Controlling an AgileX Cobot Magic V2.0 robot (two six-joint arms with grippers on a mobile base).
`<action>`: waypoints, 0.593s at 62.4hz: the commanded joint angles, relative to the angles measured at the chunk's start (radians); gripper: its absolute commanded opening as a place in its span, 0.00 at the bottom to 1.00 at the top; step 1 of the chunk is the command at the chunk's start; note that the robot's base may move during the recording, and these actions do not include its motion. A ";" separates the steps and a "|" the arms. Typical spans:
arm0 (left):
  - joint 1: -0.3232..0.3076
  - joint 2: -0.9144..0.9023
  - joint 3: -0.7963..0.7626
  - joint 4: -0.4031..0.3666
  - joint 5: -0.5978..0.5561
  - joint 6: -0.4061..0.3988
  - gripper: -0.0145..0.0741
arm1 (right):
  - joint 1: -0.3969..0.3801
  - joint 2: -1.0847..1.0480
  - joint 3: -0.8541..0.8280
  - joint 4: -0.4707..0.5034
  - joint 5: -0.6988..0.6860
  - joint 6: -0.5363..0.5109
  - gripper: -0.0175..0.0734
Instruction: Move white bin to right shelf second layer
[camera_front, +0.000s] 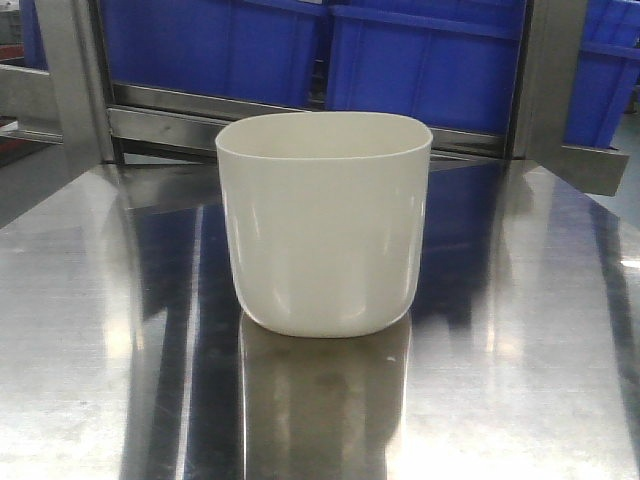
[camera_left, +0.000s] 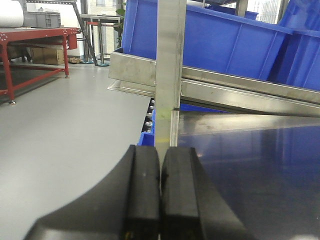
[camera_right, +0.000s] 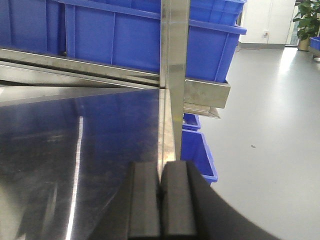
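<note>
Starting left: the left gripper (camera_left: 160, 200) has its two black pads pressed together with nothing between them, and it sits at the left edge of the steel tabletop (camera_left: 250, 165). Further left are grey floor (camera_left: 65, 130) and a red-framed table (camera_left: 35, 34), far back. Straight ahead of the pads is an upright steel post (camera_left: 170, 70). A sloping steel rail (camera_left: 240, 87) runs right from it, with blue crates (camera_left: 215, 40) on top. Small rollers (camera_left: 149, 117) show just below the rail, left of the post.

Middle: the white bin (camera_front: 323, 225) stands upright, mouth up, near the centre of the tabletop, standing free. The shiny top mirrors the bin and the crates. Rail and crates are on the far side behind it.

Right: the right gripper (camera_right: 161, 205) is also closed, pads touching and empty, at the right edge of the tabletop, in line with a second steel post (camera_right: 174, 60). Right of that post is a lower blue crate (camera_right: 197, 150) below table level, then grey floor. A potted plant (camera_right: 305, 20) is at far right.
</note>
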 joint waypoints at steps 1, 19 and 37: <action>0.001 -0.016 0.027 -0.007 -0.081 -0.004 0.26 | -0.002 -0.016 0.000 -0.002 -0.091 -0.011 0.25; 0.001 -0.016 0.027 -0.007 -0.081 -0.004 0.26 | -0.002 -0.016 0.000 -0.002 -0.107 -0.011 0.25; 0.001 -0.016 0.027 -0.007 -0.081 -0.004 0.26 | -0.002 0.010 -0.145 -0.117 0.092 -0.032 0.25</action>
